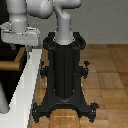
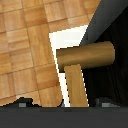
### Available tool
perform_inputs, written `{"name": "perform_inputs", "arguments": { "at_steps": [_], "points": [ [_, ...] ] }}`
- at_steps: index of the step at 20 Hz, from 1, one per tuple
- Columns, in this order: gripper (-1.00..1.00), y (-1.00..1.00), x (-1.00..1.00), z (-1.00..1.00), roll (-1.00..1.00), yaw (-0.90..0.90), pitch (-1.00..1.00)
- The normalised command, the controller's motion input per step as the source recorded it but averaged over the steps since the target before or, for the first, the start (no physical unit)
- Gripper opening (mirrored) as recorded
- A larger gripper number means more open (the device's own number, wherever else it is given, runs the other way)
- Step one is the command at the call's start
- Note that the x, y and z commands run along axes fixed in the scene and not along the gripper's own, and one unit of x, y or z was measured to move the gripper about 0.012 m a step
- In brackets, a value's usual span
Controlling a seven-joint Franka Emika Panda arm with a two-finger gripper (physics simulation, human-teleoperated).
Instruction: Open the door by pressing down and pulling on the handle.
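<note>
Directly beneath the pincer (image 1: 21,45), whose opening cannot be told, the handle (image 2: 85,54) lies untouched beside the door (image 2: 112,30), so approach continues, then a downward press.

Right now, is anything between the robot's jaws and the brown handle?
Nothing. The wrist view shows the handle unblocked past the jaws, and the exterior view shows only a bare gap there.

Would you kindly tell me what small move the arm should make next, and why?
Probably a short descent straight onto the handle. In the wrist view the bar lies directly under the camera, uncovered by any finger, so the gripper seems to be above it, with pressing not yet begun.
</note>
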Motion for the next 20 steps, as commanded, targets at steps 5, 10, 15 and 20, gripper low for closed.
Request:
{"name": "perform_inputs", "arguments": {
  "at_steps": [5,10,15,20],
  "points": [
    [1.0,-0.4,0.0,0.0,0.0,0.0,0.0],
    [1.0,-0.2,0.0,0.0,0.0,0.0,0.0],
    [1.0,0.0,0.0,0.0,0.0,0.0,0.0],
    [1.0,0.0,0.0,-0.4,0.0,0.0,0.0]
  ]
}}
